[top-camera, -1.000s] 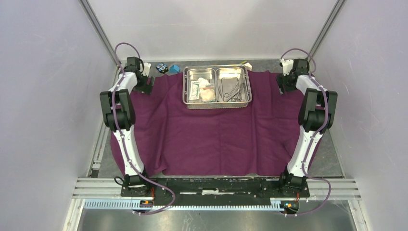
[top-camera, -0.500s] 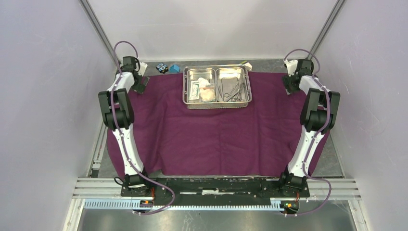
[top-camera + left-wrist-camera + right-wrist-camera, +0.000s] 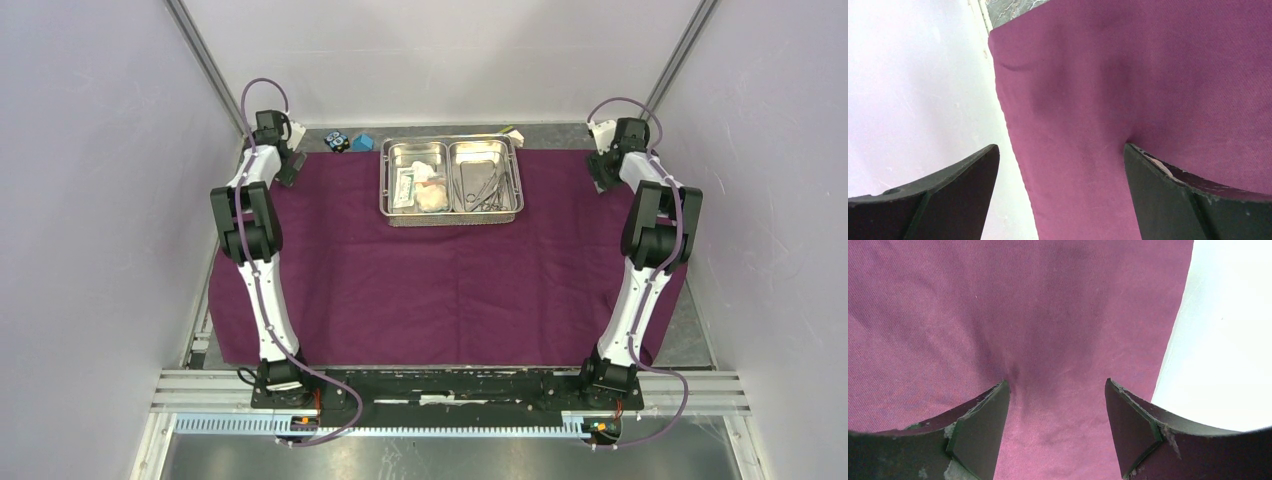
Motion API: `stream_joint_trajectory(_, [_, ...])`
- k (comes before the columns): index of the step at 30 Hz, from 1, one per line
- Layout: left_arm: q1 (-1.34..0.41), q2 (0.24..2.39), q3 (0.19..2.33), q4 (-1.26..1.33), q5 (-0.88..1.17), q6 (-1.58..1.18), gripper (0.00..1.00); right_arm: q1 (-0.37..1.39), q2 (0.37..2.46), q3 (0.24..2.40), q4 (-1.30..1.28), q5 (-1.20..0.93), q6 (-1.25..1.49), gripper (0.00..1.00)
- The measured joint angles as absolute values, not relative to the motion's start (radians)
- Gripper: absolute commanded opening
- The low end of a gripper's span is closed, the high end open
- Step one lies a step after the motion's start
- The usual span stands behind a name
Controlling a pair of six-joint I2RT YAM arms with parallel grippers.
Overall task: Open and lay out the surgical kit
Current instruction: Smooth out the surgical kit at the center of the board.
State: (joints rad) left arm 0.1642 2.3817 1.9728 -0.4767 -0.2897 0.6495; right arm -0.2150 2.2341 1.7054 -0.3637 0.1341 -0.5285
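Purple cloth spread flat, steel tray atop

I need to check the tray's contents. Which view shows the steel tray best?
The top external view: the steel tray lies whole on the purple cloth, both compartments seen from above. Both wrist views show the cloth, not the tray.

Top cam: I look down from high behind the arm bases, far off, whole tabletop in frame | left wrist: close, facing down on the cloth wrap near the tabletop's far-left corner | right wrist: equally close, far-right corner | shared with top: those cloth edges.
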Motion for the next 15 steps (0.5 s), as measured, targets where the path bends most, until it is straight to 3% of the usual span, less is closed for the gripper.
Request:
stream_joint_trajectory(9, [0.167, 2.346, 1.928, -0.476, -0.301, 0.662, 1.0, -0.214, 2.174, 1.641, -0.382, 0.115, -0.544, 0.79])
stream_joint_trajectory(15, [0.171, 2.089, 1.702, -0.498, -0.201, 0.649, 1.0, -0.214, 1.933, 1.457, -0.403, 0.037, -0.546, 0.8])
